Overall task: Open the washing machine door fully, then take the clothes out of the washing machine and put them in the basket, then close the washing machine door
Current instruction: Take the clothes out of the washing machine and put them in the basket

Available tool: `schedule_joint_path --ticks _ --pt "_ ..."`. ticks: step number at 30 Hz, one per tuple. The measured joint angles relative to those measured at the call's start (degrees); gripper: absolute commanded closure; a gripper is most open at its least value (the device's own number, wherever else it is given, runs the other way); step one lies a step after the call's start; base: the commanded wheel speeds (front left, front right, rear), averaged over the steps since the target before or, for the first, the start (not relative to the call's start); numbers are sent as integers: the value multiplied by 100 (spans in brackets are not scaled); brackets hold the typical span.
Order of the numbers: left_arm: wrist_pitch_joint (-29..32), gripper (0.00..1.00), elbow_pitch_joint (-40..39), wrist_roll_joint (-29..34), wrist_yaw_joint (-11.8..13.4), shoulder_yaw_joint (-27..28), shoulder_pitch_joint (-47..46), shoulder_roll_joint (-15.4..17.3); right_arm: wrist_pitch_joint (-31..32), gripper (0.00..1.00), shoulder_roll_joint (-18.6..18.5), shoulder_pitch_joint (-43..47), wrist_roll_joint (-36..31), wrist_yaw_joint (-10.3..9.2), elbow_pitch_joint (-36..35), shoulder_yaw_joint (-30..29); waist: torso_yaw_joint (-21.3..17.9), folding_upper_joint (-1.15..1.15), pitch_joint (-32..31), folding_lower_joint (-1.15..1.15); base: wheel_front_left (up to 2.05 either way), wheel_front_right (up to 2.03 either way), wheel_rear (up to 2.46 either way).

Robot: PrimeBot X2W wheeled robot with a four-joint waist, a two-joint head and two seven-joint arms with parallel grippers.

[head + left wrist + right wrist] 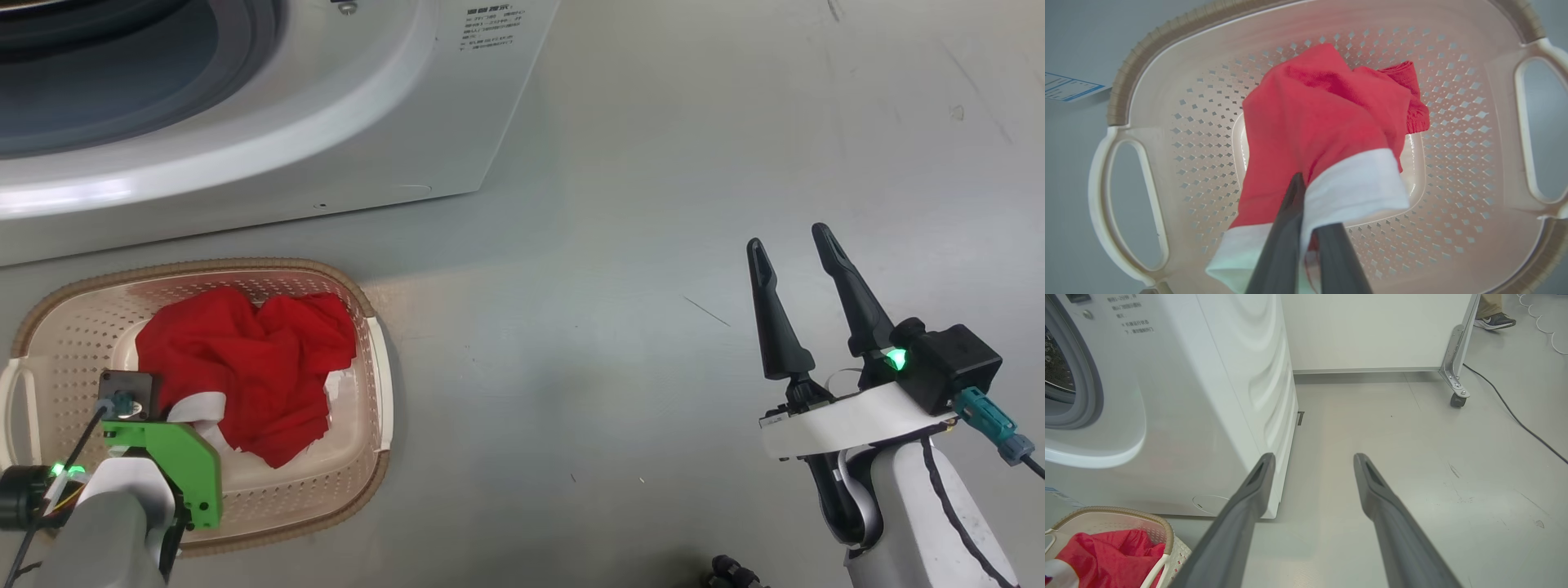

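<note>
The cream basket (204, 268) stands on the floor in front of the white washing machine (326, 122), with the red clothes (253, 359) heaped inside it. Seen from the left wrist, my left gripper (1306, 196) is shut on the white trim of the clothes (1323, 114), over the inside of the basket. My right gripper (787, 237) hovers open and holds nothing, off to the right over bare floor. The machine's grey-ringed mouth (122, 73) stands uncovered. The washing machine door is out of view.
From the right wrist, my open right gripper (1313, 457) points past the machine's corner (1274, 416); the basket (1114, 510) lies at lower left. A white wheeled panel (1453, 375), a black cable (1515, 416) and a person's shoe (1494, 320) lie beyond.
</note>
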Motion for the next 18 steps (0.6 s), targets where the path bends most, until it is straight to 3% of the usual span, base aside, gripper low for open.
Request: schedule_joint_path --ticks 18 --pt "-253 0 613 -177 -51 90 -41 -283 0 0 2 -4 -40 1 215 -23 129 0 -588 0 0 0 0"
